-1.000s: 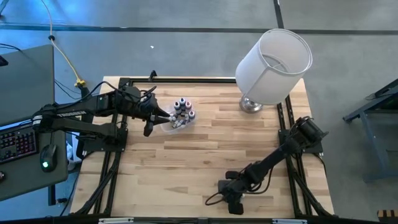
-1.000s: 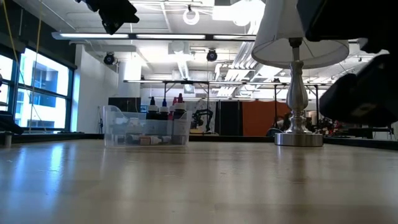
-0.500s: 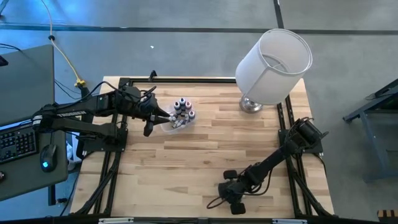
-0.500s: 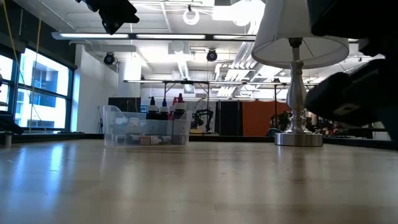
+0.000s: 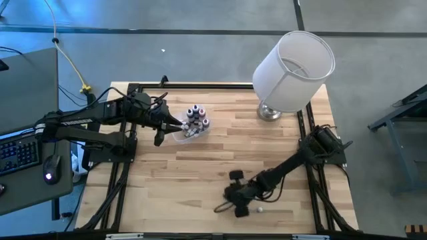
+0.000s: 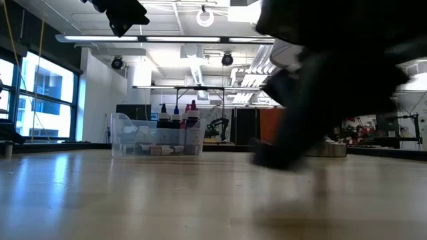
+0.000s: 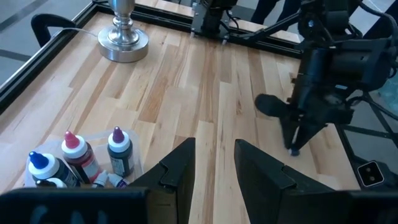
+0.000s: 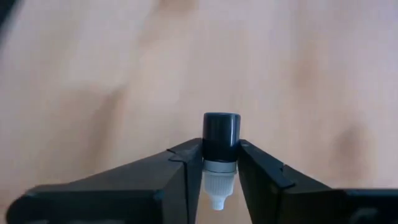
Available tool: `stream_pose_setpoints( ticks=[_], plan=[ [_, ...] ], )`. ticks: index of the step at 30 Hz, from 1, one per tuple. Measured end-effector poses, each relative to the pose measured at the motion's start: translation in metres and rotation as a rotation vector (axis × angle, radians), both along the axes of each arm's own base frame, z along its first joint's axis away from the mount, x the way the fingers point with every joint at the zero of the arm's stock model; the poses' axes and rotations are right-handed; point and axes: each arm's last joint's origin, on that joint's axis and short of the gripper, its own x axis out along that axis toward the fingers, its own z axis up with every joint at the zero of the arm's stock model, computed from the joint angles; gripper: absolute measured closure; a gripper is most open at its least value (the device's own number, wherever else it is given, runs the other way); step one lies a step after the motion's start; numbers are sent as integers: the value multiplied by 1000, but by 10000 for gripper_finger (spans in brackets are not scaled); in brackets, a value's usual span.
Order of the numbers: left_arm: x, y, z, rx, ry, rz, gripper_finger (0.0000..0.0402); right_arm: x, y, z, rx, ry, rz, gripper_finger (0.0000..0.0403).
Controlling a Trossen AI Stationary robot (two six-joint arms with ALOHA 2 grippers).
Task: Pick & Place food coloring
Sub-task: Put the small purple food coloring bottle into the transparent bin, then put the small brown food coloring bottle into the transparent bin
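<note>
Right gripper [image 5: 235, 198] is down low over the near middle of the table [image 5: 200, 167], and the right wrist view shows it plainly: the two dark fingers [image 8: 180, 165] are clamped on a tiny food coloring bottle [image 8: 220, 149] with a dark body, body pointing away from the wrist, a whitish neck and tip showing between the fingers, blurred wood planks behind it. In the low view that arm fills the right side as a big dark smear above the tabletop, so nothing finer can be read there. From above, a small whitish round piece [image 5: 259, 209] lies on the wood just to the right of the right gripper, apart from it. Over on the far left of the table, the left gripper [image 5: 172, 125] sits just beside the clear plastic tub [image 5: 181, 137], its fingers [image 7: 180, 168] spread with a gap between them, nothing held. The rest of the bottles [image 5: 195, 119] are in that tub, some upright and some lying down; the left wrist view picks out a pink-topped one [image 7: 76, 149], a blue-topped one [image 7: 38, 165] and a dark one with a purple tip [image 7: 119, 149], close together. The lamp [image 5: 293, 63] with its big white shade stands at the far right of the table, well apart from both grippers.
</note>
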Motion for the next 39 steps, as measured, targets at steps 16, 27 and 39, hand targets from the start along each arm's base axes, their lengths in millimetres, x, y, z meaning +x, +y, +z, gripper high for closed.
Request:
stream_pose_setpoints(
  ticks=[16,27,39],
  plan=[
    [0,0,0,0,1,-1,290,86,-223,52,-317,-611,-159,323],
    [-1,0,-2,61,21,-30,290,127,-260,32,-224,-599,-119,319],
    [-1,0,-3,64,30,-15,290,146,-260,49,-357,-358,-197,258]
  ],
)
